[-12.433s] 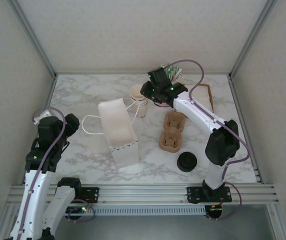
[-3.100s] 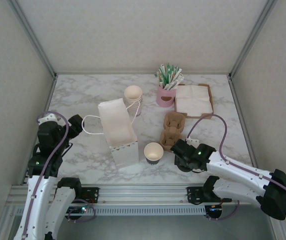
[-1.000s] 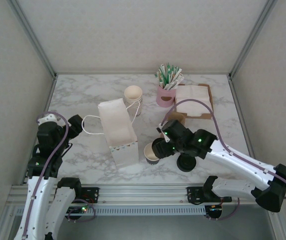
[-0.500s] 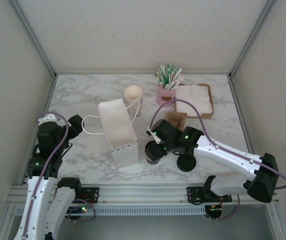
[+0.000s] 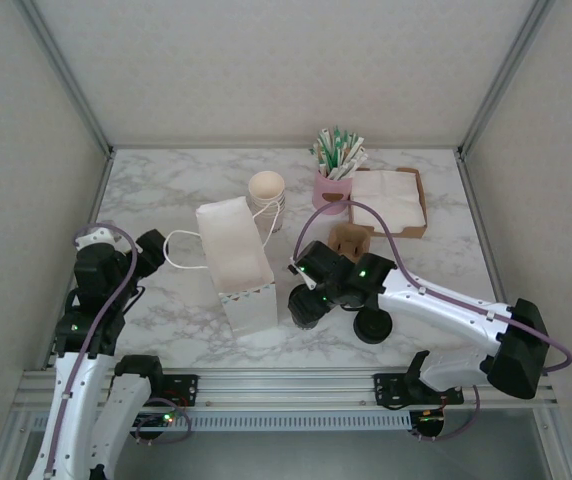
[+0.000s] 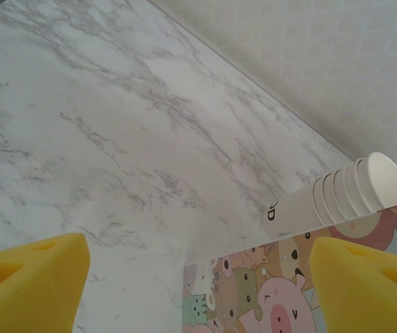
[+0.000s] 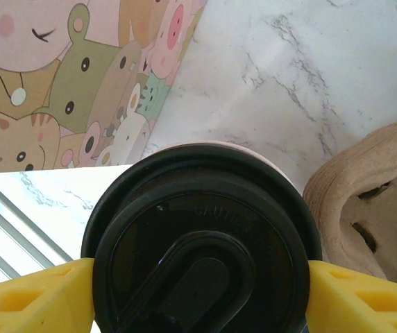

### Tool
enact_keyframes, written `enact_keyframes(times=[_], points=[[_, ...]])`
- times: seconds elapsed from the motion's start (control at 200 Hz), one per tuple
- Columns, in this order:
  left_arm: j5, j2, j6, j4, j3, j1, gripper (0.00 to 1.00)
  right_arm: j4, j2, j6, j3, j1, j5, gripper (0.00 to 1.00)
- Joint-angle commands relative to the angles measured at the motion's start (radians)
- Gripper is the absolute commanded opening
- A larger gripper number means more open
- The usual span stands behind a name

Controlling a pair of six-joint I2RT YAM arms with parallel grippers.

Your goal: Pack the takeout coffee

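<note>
My right gripper (image 5: 307, 300) (image 7: 198, 295) is shut on a round black lid (image 7: 198, 243), its yellow fingers (image 7: 39, 298) pressed against both sides of the rim. The lid sits over the mouth of a small cup, whose pale rim (image 7: 205, 144) peeks out behind it. Together they make the takeout coffee (image 5: 303, 311), standing on the table just right of the white paper bag (image 5: 234, 262) (image 7: 80, 83). I cannot tell whether the lid is seated. My left gripper (image 5: 146, 245) (image 6: 198, 291) hangs open at the left, with nothing between its fingers.
A stack of cream cups (image 5: 267, 192) (image 6: 337, 198) stands behind the bag. The brown pulp carrier (image 5: 346, 240) (image 7: 372, 201) lies right of the cup. A black lid piece (image 5: 374, 324) sits near the front. A pink holder of sticks (image 5: 333, 185) and a napkin tray (image 5: 388, 200) stand at the back.
My right gripper has shifted left with the black lid, and the cup's open mouth is now covered. The left arm has not moved.
</note>
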Motion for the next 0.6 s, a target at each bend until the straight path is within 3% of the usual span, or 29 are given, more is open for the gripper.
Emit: enact_keyframes(times=[0.0, 0.596], points=[[0.003, -0.005, 0.017, 0.004, 0.004, 0.009, 0.83, -0.015, 0.016, -0.012, 0.033, 0.015, 0.034, 0.74], [0.0, -0.005, 0.018, 0.004, 0.005, 0.009, 0.83, -0.033, 0.046, 0.001, 0.042, 0.028, 0.038, 0.75]])
